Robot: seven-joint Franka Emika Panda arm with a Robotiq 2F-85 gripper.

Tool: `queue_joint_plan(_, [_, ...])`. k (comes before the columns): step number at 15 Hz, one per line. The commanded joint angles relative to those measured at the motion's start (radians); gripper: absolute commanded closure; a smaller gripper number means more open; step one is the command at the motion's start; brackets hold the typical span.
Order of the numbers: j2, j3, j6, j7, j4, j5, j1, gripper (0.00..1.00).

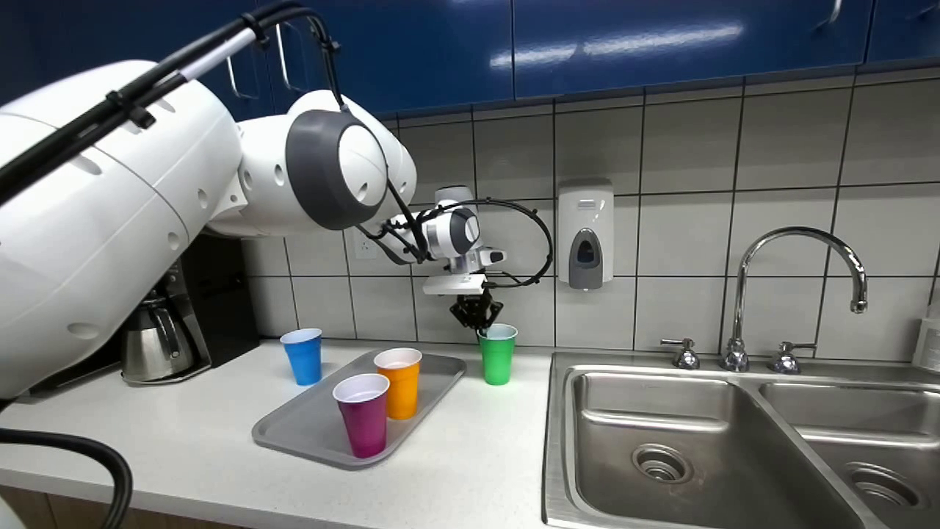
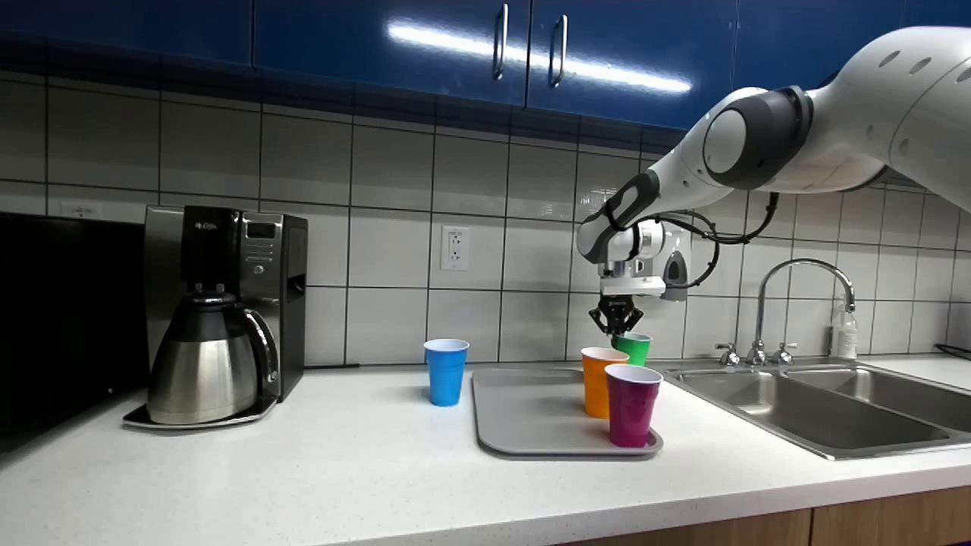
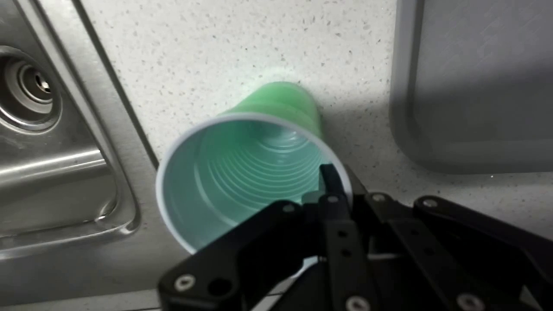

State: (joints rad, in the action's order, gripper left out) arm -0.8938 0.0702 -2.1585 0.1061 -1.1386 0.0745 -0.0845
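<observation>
The claw (image 3: 344, 183) pinches the wall of the green cup (image 3: 263, 168) at its rim, 1 finger (image 3: 330, 178) inside and 1 outside, on the side facing the gray tray (image 2: 531, 409). The cup sits directly beneath the claw, seemingly upright on the table (image 1: 470, 474); nothing shows inside it. It looks like thin, ribbed plastic, so I judge it light and springy, hard to break but easily dented, and perhaps slightly slick. The white lip is probably its stiffest part and a sound place to hold, though a pinch at 1 spot could let the cup tilt.

Right above, the wrist (image 1: 464, 263) points the claw straight down, near the tiled wall (image 1: 687, 158); the arm (image 2: 690, 174) slopes down to it from higher up.

Near the claw lie the tray on 1 side and the sink (image 1: 559, 441) on the opposite side. Farther off, on the tray, stand the orange cup (image 1: 402, 389), then the purple cup (image 1: 365, 422). Beyond the tray is the blue cup (image 1: 304, 360), and farthest, the coffee maker (image 2: 262, 292).
</observation>
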Motion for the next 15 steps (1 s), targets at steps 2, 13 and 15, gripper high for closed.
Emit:
queue_joint_plan(2, [-0.001, -0.003, 0.004, -0.027, 0.029, -0.021, -0.010, 0.99])
queue_joint_plan(13, [0.077, -0.024, -0.027, -0.050, -0.022, -0.026, 0.009, 0.99])
queue_joint_plan(15, [0.095, -0.029, -0.032, -0.055, -0.038, -0.027, 0.014, 0.99])
